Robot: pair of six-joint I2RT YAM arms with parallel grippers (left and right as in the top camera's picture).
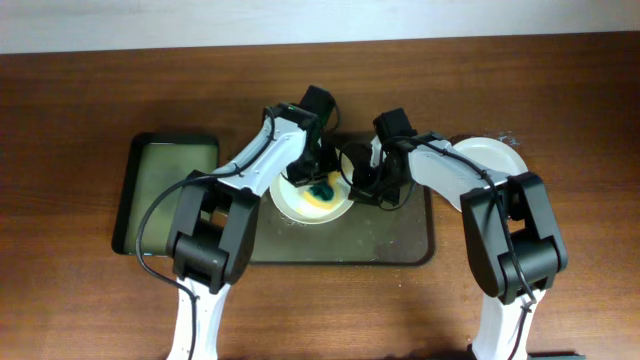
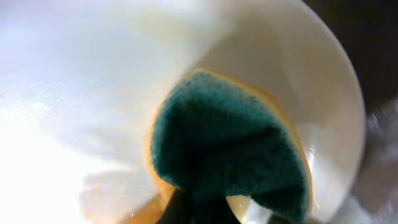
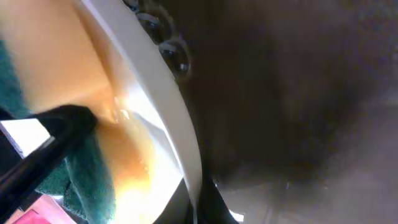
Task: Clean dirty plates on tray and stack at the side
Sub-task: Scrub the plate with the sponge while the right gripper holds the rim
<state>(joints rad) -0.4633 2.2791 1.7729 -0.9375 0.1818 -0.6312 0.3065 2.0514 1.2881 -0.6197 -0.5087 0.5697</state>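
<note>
— How is the left arm set?
— It is bent in over the middle, with the left gripper pointing down, its jaws clamped on a sponge pressed into the plate.
— And the other arm?
— The right gripper reaches in from the opposite side and is pinched tight on that plate's right rim.
— Where is the plate?
— On the tray, toward its upper left. A second plate lies on the table off the tray's right end. A small tray sits just beside on the left.
— Surfaces?
— The sponge has a coarse green face over a yellow layer. The plate is glossy white and round, with yellow smears inside. The tray is dark with rounded corners. The table is wood-grained.
</note>
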